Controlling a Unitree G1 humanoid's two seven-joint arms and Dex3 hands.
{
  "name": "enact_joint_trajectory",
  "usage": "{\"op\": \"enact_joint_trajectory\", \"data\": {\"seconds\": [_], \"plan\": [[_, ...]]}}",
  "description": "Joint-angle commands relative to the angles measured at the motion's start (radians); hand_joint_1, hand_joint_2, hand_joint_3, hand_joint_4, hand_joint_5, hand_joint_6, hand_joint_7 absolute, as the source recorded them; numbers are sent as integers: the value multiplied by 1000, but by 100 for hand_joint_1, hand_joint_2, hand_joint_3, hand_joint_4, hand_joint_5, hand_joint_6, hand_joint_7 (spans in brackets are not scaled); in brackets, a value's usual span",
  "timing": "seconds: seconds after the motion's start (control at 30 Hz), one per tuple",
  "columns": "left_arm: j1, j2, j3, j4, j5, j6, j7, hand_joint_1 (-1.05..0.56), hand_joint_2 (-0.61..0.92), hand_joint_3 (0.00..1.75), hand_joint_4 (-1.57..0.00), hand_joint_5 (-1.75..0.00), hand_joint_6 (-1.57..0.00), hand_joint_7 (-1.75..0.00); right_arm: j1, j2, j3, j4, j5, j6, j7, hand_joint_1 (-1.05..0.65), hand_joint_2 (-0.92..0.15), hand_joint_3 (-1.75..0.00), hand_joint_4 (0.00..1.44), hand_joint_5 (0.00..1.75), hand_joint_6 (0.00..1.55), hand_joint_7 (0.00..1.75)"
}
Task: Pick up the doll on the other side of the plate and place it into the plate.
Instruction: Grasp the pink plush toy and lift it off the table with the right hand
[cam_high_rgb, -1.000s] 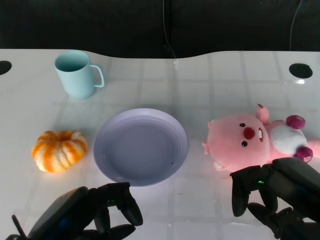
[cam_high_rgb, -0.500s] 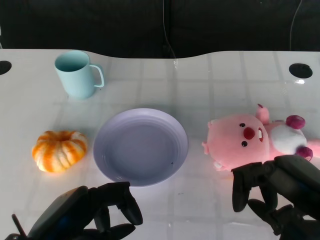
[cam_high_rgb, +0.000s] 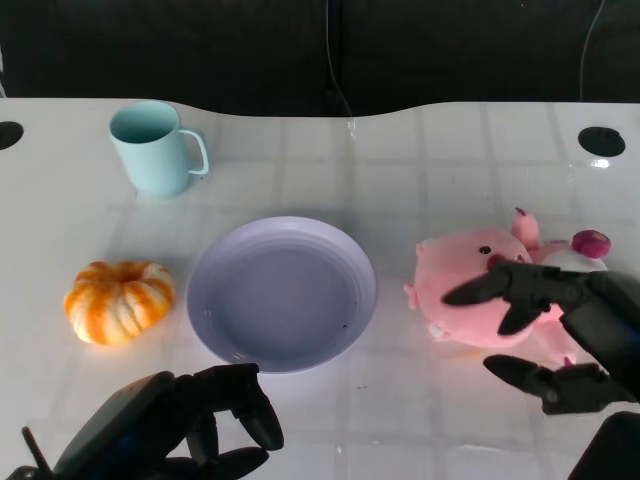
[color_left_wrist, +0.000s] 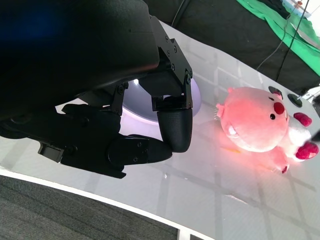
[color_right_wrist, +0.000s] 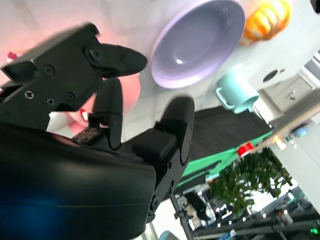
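Spanning the whole head view:
desk (cam_high_rgb: 440, 150): white, glossy, faint grid lines; carries everything below.
plate (cam_high_rgb: 282, 293): lavender, round, shallow, centre of desk, nothing in it. Also seen in right wrist view (color_right_wrist: 200, 40) & partly behind left hand in left wrist view (color_left_wrist: 196, 100).
doll (cam_high_rgb: 470, 290): pink plush w/ red nose, lying on desk to the right of plate, apart from it, not in it. White belly & magenta feet point away from plate. Clear in left wrist view (color_left_wrist: 260, 125).
right hand (cam_high_rgb: 560, 335): over the doll's near side, fingers (cam_high_rgb: 490, 288) spread wide, one reaching across the doll's face, thumb lower & nearer the desk edge. Holds nothing; cannot tell if it touches the plush. Right wrist view (color_right_wrist: 125, 110) blurred.
left hand (cam_high_rgb: 190, 425): low at near desk edge, in front of plate, fingers curled in on nothing. Same in left wrist view (color_left_wrist: 125, 125).
pumpkin (cam_high_rgb: 119, 300): orange/white striped, just left of plate, w/ a small gap.
mug (cam_high_rgb: 155, 148): pale teal, upright, handle to the right, far left of desk, well behind pumpkin.
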Motion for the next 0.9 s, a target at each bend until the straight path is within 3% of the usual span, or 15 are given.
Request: {"op": "enact_joint_trajectory", "data": {"seconds": [0.03, 0.13, 0.27, 0.43, 0.6, 0.9], "plan": [[5, 16, 10, 1, 1, 3, -5, -30, 92, 39, -58, -175, -60, -129, -10, -10, -32, -15, -11, -37, -40, -39, -83, -11, 29, 88, 21, 49], [6, 16, 9, 1, 7, -1, -2, -31, 92, 38, -58, -174, -61, -128, -16, -13, -42, -29, -28, -27, -44, -48, -86, -5, 16, 85, 12, 46], [5, 14, 7, 4, 2, -6, -1, -30, 92, 37, -57, -173, -61, -128, -22, -23, -52, -85, -84, 75, -2, -60, -89, -3, 2, 81, 2, 42], [3, 12, 2, 4, 4, -5, -1, -29, 92, 37, -57, -173, -61, -127, -41, -54, -50, -149, -188, 197, 71, -69, -89, -1, 0, 77, 0, 34], [-3, 10, -3, 3, 6, 3, -4, -30, 92, 36, -57, -172, -62, -127, -93, -87, -29, -213, -280, 370, 228, -69, -89, 0, 0, 70, 2, 25], [2, 10, -6, 0, 11, 1, 1, -30, 92, 36, -56, -171, -61, -125, -192, -160, 33, -124, -394, 462, 372, -70, -85, 0, 0, 58, 9, 15]]}}
